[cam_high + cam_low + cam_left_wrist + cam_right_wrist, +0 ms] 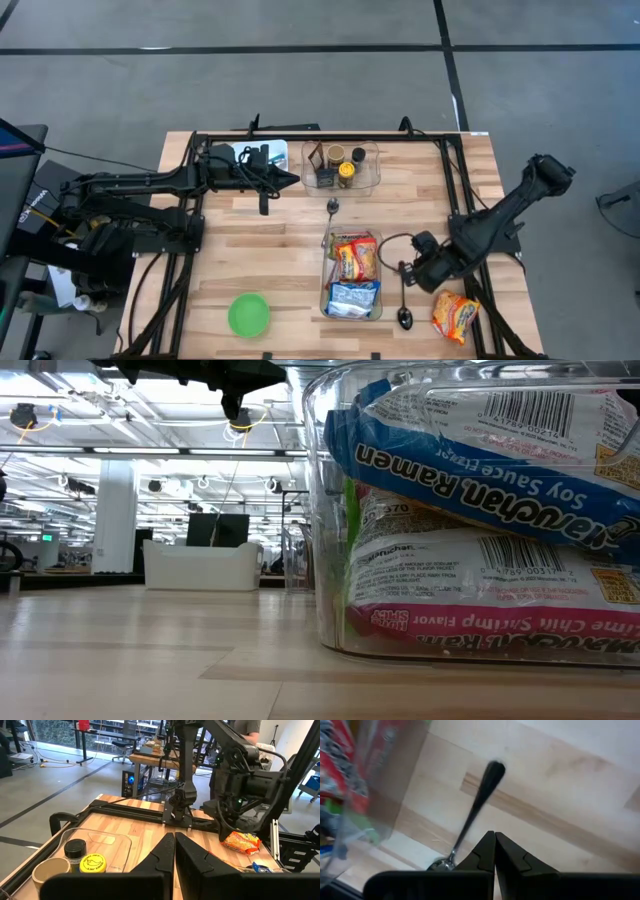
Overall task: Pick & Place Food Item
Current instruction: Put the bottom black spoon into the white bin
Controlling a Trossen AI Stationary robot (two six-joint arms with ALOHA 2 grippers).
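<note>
An orange ramen packet (455, 315) lies flat on the table near its front right corner; it also shows in the left wrist view (241, 841). My right gripper (406, 272) points down, shut and empty, left of the packet and above a dark spoon (479, 800) that lies on the wood. A clear bin (326, 262) at the table's middle holds several ramen packets (355, 258). My left gripper (288, 181) hovers shut and level at the far left, beside a second clear bin (372, 168).
The far bin holds a yellow-lidded jar (92, 864), a black-lidded jar (75, 849) and a tan-lidded jar (50, 872). A small spoon (333, 207) lies between the two bins. A green bowl (249, 315) sits front left. Bare wood lies between bowl and middle bin.
</note>
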